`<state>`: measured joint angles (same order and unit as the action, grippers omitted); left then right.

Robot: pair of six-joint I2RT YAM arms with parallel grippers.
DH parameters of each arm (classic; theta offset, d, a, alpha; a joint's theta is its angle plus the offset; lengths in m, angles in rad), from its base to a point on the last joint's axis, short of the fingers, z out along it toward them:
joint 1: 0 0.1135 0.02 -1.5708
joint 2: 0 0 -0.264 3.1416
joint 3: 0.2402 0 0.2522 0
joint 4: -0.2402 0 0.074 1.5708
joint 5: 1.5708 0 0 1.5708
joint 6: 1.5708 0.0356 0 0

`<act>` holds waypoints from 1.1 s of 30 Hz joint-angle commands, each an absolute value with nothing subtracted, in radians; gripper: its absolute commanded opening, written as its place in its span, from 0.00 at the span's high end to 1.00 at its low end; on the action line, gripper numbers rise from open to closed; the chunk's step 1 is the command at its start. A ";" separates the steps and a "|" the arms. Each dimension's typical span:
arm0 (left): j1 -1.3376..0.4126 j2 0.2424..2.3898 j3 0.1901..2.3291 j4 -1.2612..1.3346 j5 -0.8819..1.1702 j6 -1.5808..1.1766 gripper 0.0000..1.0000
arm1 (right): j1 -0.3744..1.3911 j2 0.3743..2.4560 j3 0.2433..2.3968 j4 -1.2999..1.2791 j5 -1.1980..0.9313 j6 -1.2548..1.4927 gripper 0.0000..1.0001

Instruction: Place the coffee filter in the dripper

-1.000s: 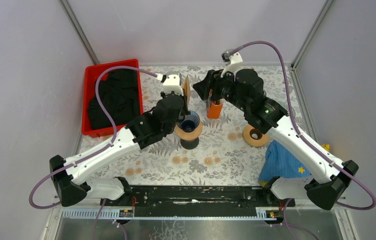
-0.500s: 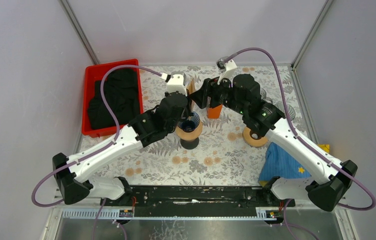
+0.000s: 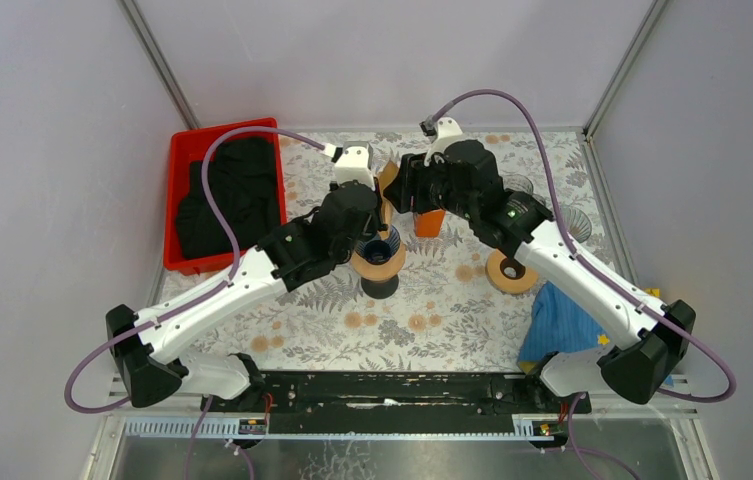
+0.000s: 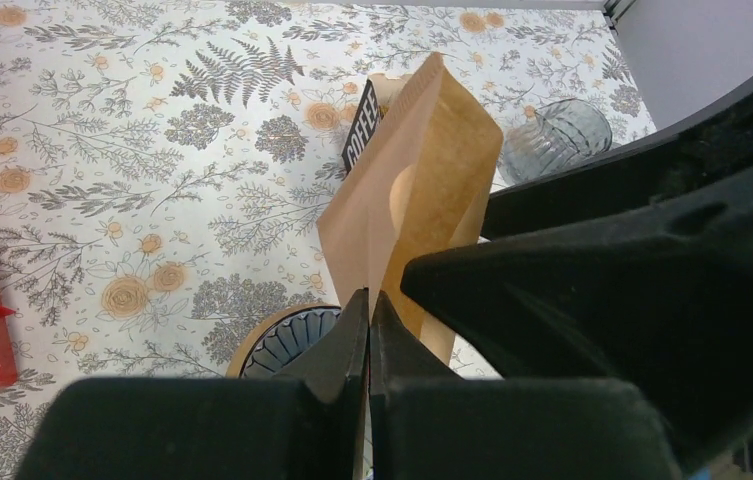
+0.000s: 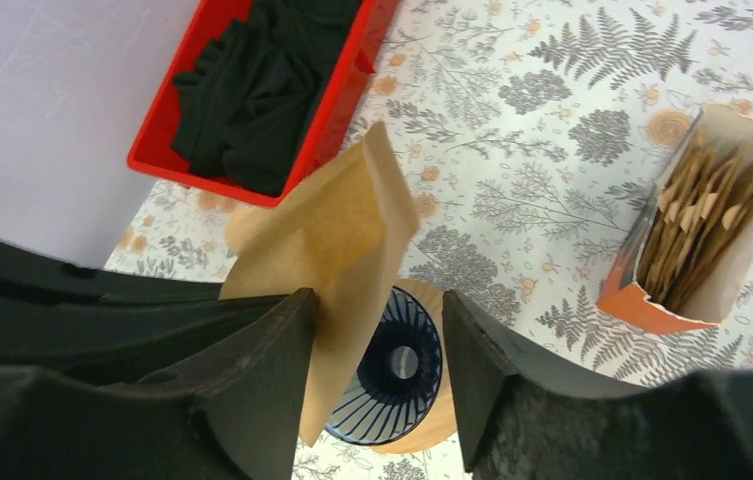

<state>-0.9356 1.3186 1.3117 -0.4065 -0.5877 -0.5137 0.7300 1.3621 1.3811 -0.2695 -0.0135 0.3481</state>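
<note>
My left gripper (image 4: pixel 369 310) is shut on the lower edge of a brown paper coffee filter (image 4: pixel 412 190), holding it upright just above the dark blue ribbed dripper (image 4: pixel 287 338). The dripper (image 3: pixel 380 248) sits in a wooden ring stand mid-table. My right gripper (image 5: pixel 377 380) is open, its jaws straddling the filter (image 5: pixel 337 240) over the dripper (image 5: pixel 397 375); the filter lies against its left finger (image 5: pixel 262 380). In the top view the filter (image 3: pixel 387 183) shows between the two wrists, with my right gripper (image 3: pixel 399 192) beside it.
An orange box of filters (image 3: pixel 430 219) stands behind the dripper, also in the right wrist view (image 5: pixel 697 240). A red bin with black cloth (image 3: pixel 227 195) is at far left. A wooden ring (image 3: pixel 510 272), a blue cloth (image 3: pixel 567 325) and a glass (image 4: pixel 562 135) are at right.
My right gripper has come down and turned slightly at the filter held by my left gripper. The left gripper has shifted slightly, still holding the filter over the dripper.
</note>
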 commanded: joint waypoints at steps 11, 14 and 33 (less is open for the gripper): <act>-0.939 1.348 1.363 -0.438 -0.638 -0.518 1.00 | 0.747 1.405 1.524 -0.393 0.095 0.364 0.45; -0.938 1.359 1.365 -0.441 -0.635 -0.523 1.00 | 0.751 1.413 1.533 -0.387 0.087 0.379 0.41; -0.940 1.325 1.355 -0.442 -0.607 -0.569 0.99 | 0.766 1.463 1.591 -0.489 0.130 0.355 0.58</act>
